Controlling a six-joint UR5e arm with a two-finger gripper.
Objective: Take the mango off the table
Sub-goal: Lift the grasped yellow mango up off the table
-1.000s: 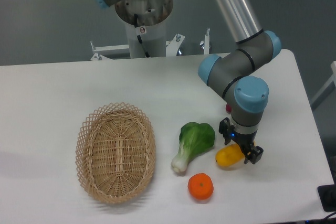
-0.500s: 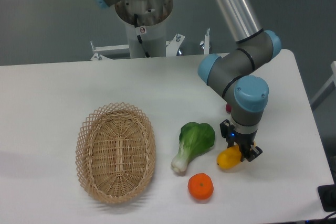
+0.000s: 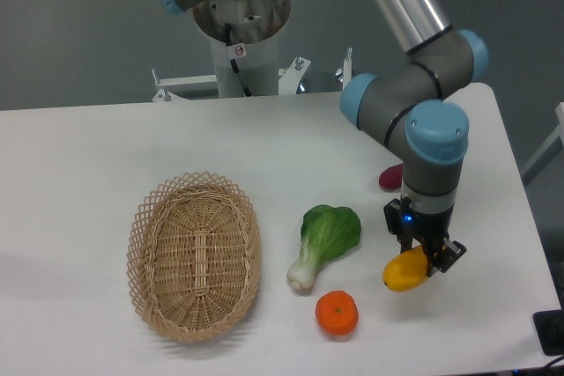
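Observation:
The mango [image 3: 404,273] is a yellow-orange fruit at the right front of the white table [image 3: 106,147]. My gripper [image 3: 423,259] points down and is shut on the mango's right end. The mango looks raised slightly off the tabletop, with a faint shadow under it. Part of the mango is hidden behind the fingers.
A green bok choy [image 3: 324,240] lies left of the mango. A round orange [image 3: 337,313] sits at the front. A wicker basket [image 3: 194,255] stands at the left. A dark purple vegetable [image 3: 390,177] peeks out behind the arm. The table's right edge is close.
The gripper closed on the mango and has moved up and slightly right with it. The arm's wrist shifted right, uncovering more of the purple vegetable.

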